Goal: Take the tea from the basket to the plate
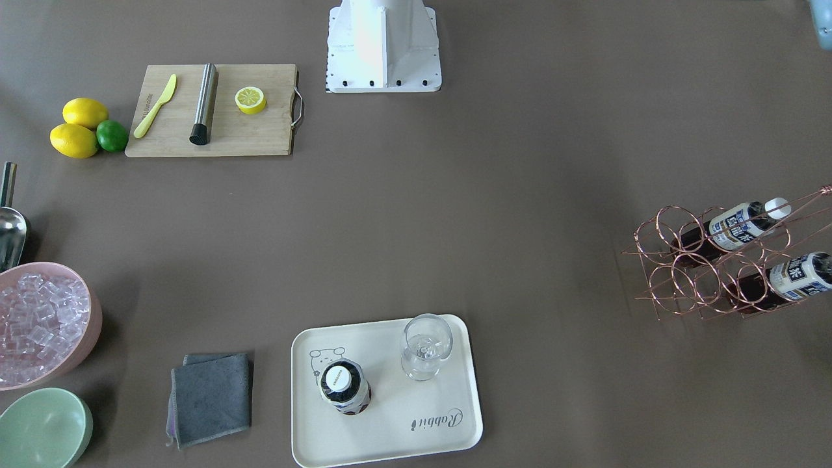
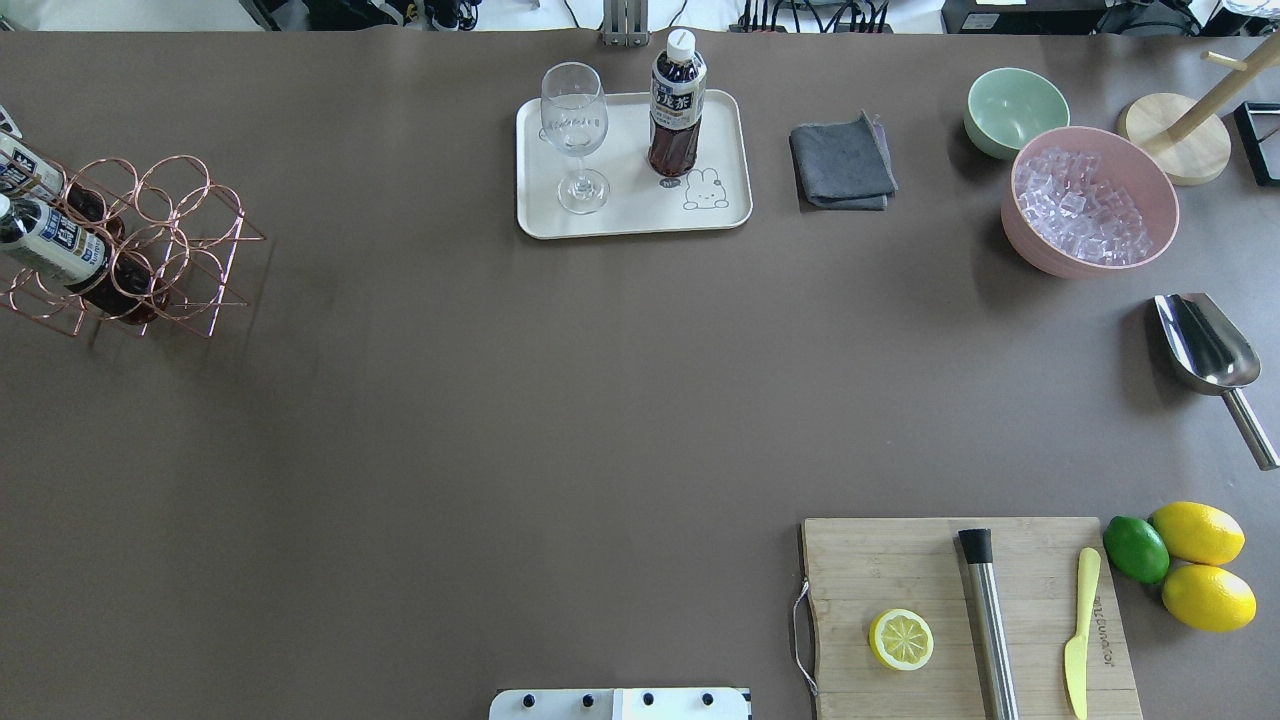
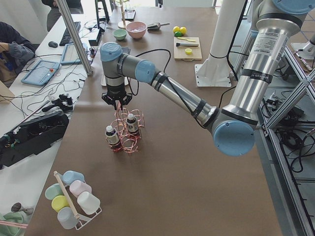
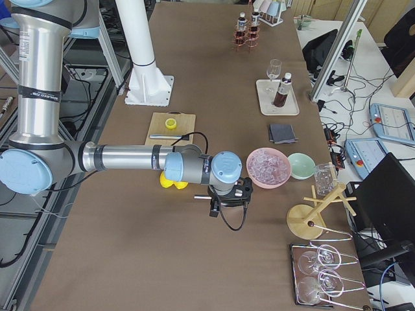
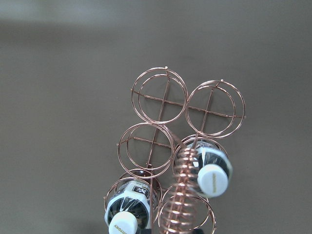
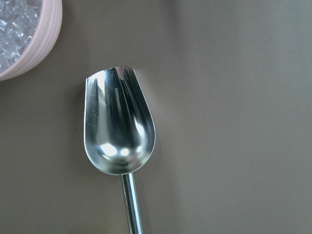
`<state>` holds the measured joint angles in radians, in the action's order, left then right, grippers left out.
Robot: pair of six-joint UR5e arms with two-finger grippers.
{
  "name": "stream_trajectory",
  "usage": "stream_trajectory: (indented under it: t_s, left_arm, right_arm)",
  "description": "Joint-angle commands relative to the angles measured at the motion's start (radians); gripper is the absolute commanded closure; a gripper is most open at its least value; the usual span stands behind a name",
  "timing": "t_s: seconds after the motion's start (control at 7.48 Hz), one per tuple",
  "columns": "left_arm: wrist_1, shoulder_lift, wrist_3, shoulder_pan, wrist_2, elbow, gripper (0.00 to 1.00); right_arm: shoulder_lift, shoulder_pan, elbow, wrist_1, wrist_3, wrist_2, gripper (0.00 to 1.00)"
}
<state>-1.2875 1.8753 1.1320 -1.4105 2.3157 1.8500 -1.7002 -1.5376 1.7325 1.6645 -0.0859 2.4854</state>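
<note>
One tea bottle (image 1: 343,387) stands upright on the cream plate (image 1: 416,429), next to a clear glass (image 1: 426,344); the overhead view shows the bottle (image 2: 677,105) and plate (image 2: 725,140) at the far middle. The copper wire basket (image 1: 682,260) holds two more tea bottles (image 1: 741,224) (image 1: 796,276). The left wrist view looks straight down on the basket's coil handle (image 5: 185,185) and both caps (image 5: 210,175) (image 5: 126,222). My left gripper (image 3: 118,102) hovers above the basket (image 3: 129,132); it is partly open; I cannot tell if it is opening. My right gripper (image 4: 228,199) hangs over a steel scoop (image 6: 119,131); I cannot tell its state.
A pink bowl of ice (image 2: 1090,200), a pale green bowl (image 2: 1015,110) and a grey cloth (image 2: 842,162) lie right of the plate. A cutting board (image 2: 960,620) holds a lemon half, muddler and knife, with lemons and a lime (image 2: 1135,548) beside it.
</note>
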Motion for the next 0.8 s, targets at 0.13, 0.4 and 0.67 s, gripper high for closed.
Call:
stream_trajectory:
  t_s: [0.13, 0.4, 0.67]
  left_arm:
    - [0.000, -0.001, -0.077, 0.022, 0.008, 0.006, 0.02]
    - [0.007, -0.008, -0.067, -0.030, 0.016, 0.005, 0.02]
    - [0.157, -0.054, -0.084, -0.193, 0.069, -0.005, 0.02]
  right_arm:
    - [0.002, 0.001, 0.004, 0.000, -0.002, -0.005, 0.00]
    - [0.004, -0.003, 0.005, 0.000, -0.003, -0.006, 0.00]
    - [0.004, -0.004, 0.007, 0.000, -0.003, -0.025, 0.00]
